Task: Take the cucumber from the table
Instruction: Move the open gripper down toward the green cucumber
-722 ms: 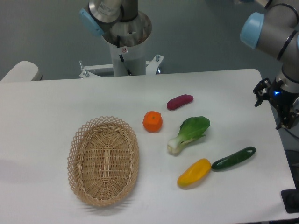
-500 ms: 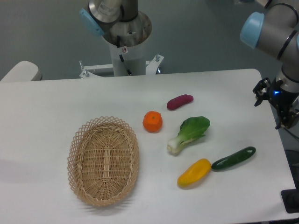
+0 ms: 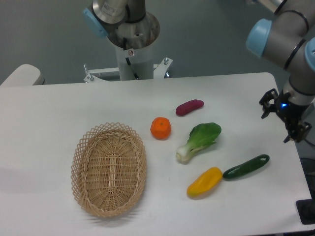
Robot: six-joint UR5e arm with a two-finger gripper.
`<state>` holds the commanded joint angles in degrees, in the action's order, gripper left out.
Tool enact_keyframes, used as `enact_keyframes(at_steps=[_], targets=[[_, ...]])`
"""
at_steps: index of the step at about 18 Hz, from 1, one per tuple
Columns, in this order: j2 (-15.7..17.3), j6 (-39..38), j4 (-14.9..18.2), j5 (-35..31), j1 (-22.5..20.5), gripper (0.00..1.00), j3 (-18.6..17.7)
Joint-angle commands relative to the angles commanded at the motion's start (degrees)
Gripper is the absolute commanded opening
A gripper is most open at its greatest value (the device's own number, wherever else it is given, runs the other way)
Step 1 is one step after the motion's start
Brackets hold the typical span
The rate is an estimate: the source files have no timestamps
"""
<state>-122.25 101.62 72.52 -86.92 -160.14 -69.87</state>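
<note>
wicker basket (image 3: 109, 169), cucumber (image 3: 246, 166) outside on table (image 3: 44, 118)

The table (image 3: 49, 123) is white. The cucumber (image 3: 246, 166) is dark green, the pepper (image 3: 204, 182) yellow, the basket (image 3: 109, 168) tan and woven.

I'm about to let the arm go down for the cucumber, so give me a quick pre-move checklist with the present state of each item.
1. Cucumber in view, lying flat on the table: ok.
2. Nothing on top of the cucumber: ok.
3. Room around it: not ok at its left end, which sits right at the yellow pepper; whether they touch, cannot tell.
4. Gripper empty: ok, nothing seen in it.
5. Gripper open wide enough: ok, the fingers are spread wide apart.
6. Gripper above the cucumber: not ok, it hangs near the table's right edge, up and to the right of it in the picture.
</note>
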Motion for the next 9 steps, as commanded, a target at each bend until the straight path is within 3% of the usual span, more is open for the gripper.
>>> enact_keyframes(at_steps=[2, 9], targets=[[-1.23, -2.99, -2.02, -0.09, 0.88, 1.00, -0.09], [-5.62, -2.74, -8.43, -0.70, 2.38, 1.00, -1.23]])
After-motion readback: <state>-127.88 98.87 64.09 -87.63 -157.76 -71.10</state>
